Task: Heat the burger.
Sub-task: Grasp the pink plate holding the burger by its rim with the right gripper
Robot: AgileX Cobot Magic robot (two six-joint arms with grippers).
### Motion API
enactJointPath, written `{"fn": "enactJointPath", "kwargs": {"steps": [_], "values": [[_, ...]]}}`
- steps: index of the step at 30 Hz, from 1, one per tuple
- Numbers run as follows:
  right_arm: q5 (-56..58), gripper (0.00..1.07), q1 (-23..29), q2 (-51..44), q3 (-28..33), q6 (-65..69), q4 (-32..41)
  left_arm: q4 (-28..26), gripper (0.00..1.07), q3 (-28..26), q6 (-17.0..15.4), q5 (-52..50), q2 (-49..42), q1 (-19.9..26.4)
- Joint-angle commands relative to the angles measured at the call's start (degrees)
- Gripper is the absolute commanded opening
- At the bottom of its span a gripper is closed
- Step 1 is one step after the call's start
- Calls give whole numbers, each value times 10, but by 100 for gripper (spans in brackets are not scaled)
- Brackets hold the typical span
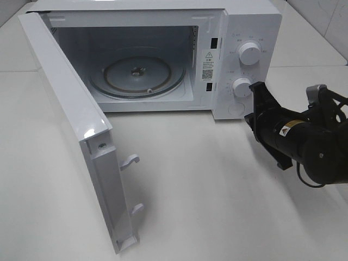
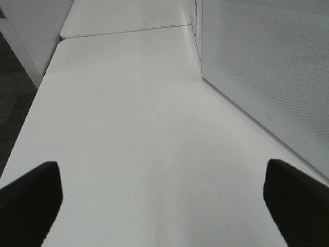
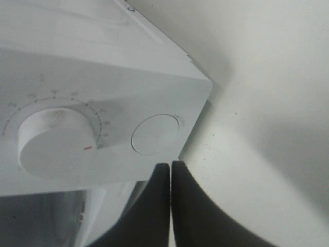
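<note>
We see two hands. The right hand [image 3: 170,172] has its two dark fingers pressed together with nothing between them, and its tip sits close to the lower corner of the microwave's [image 1: 247,19] control panel, just beside the one round button [image 3: 155,135]; we cannot tell whether it touches. The left hand [image 2: 164,206] has its two fingertips [image 2: 32,198] spread wide apart and holds nothing, low over the bare white counter [image 2: 128,128] beside the microwave's perforated side wall. On the panel we count two white knobs, the lower knob [image 3: 54,139] next to the button and the upper knob [image 1: 249,53] above it. There is one microwave, and its one door [image 1: 70,109] is swung fully open toward the left, with two white latch hooks [image 1: 130,160] on its free edge. The cavity holds one round glass turntable [image 1: 137,76], bare on top. The burger appears in none of our three views.
</note>
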Motion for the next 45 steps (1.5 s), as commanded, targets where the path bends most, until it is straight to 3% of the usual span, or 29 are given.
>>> {"fn": "enactJointPath", "kwargs": {"steps": [1,4,5,6,7,11,13,17,18,19,21,22,23,24,25,26,27,28,30,32,34,35,37,38,45], "values": [[40,0,0,-33,9,-97,0,-1,100,1,-3,-6,-11,1],[105,0,0,-77,17,-201,25,-1,100,1,-3,-6,-11,1],[162,0,0,-111,21,-304,62,-1,100,1,-3,-6,-11,1],[162,0,0,-111,21,-304,62,-1,100,1,-3,-6,-11,1],[218,0,0,-141,21,-406,99,-1,100,1,-3,-6,-11,1],[296,0,0,-184,21,-552,163,-1,100,1,-3,-6,-11,1],[362,1,0,-222,21,-688,207,-1,100,1,-3,-6,-11,1],[396,7,0,-251,21,-773,223,-1,100,1,-3,-6,-11,1],[408,13,0,-264,21,-806,222,-1,100,1,-3,-6,-11,1],[408,13,0,-264,21,-806,222,-1,100,1,-3,-6,-11,1],[434,34,0,-274,21,-847,217,-1,100,1,-3,-6,-11,1],[434,34,0,-274,21,-847,217,-1,100,1,-3,-6,-11,1],[478,54,-2,-274,19,-873,215,-1,100,1,-3,-6,-11,1],[505,67,-2,-274,18,-884,213,-1,100,1,-3,-6,-11,1],[505,67,-2,-274,18,-884,213,-1,100,1,-3,-6,-11,1],[549,92,-2,-274,13,-898,197,-1,100,1,-3,-6,-11,1],[549,92,-2,-274,13,-898,197,-1,100,1,-3,-6,-11,1],[584,101,-7,-274,3,-900,173,-1,100,1,-3,-6,-11,1],[599,101,-14,-274,-1,-897,167,-1,100,1,-3,-6,-11,1],[667,101,-60,-273,-34,-837,78,-1,100,1,-3,-6,-11,1],[686,101,-73,-273,-44,-808,44,-1,100,1,-3,-6,-11,1],[721,101,-96,-273,-60,-756,-17,-1,100,1,-3,-6,-11,1],[740,100,-109,-273,-66,-729,-42,-1,100,1,-3,-6,-11,1],[777,100,-136,-273,-80,-689,-102,-1,100,1,-3,-6,-11,1],[830,100,-211,-249,-88,-677,-188,-1,100,1,-3,-6,-11,1]]}}
